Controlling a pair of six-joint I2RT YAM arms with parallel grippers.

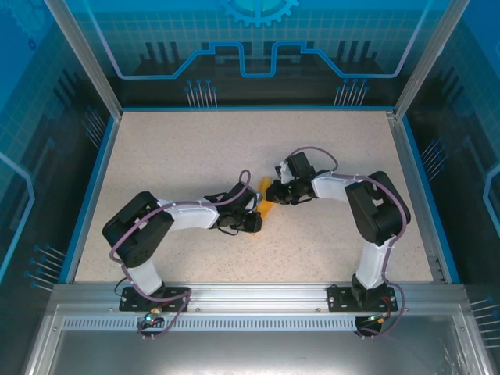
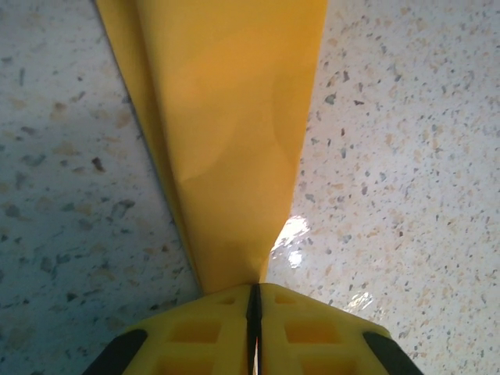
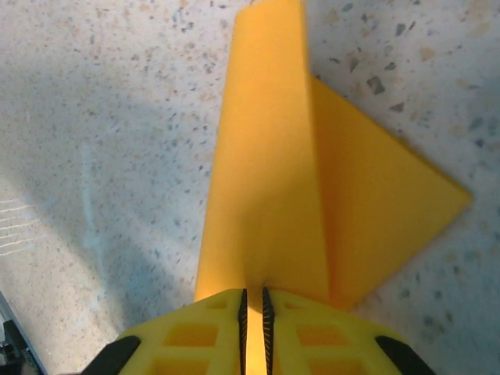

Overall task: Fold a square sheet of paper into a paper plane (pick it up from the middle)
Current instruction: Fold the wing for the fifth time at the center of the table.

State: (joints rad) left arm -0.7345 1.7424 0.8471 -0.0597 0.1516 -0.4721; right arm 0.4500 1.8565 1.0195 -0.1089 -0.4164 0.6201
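**Paper plane (image 1: 268, 208) pinched by one end at mid-bench**

Sits near the middle of the speckled bench (image 1: 180, 156), a little right of centre in the top view. Shows there as a small strip of orange between the two arms. Lies between the left hand (image 1: 256, 217), reaching in from the near left, and the right hand (image 1: 276, 192), reaching in from the far right. Has the two hands close together, with only orange paper between them.

Seen from the left wrist:
- Stretches away from the hand (image 2: 254, 291) as a long orange wedge (image 2: 226, 141), narrowest at the fingertips and widening toward the top edge.
- Held by that narrow tip, with the yellow fingers (image 2: 312, 328) pressed together to a single dark line and the paper coming straight out of it.
- Carries a second layer along its left side, visible as a thin darker margin beside the main face.
- Throws a soft shadow on the bench to the left.

Seen from the right wrist:
- Runs straight out from the hand (image 3: 254, 301) as a raised ridge (image 3: 266, 180).
- Spreads a flat triangular flap (image 3: 383, 203) on the bench to the right of the ridge, its point toward the right edge.
- Enters the thin slit between the yellow fingers (image 3: 195, 328), which stand almost together over the fold.

Around the bench:
- Bordered by a blue rim and clear panels.
- Printed on those panels with blue circuit-style lines, plus a gear emblem (image 1: 258, 9) at the top of the back wall.
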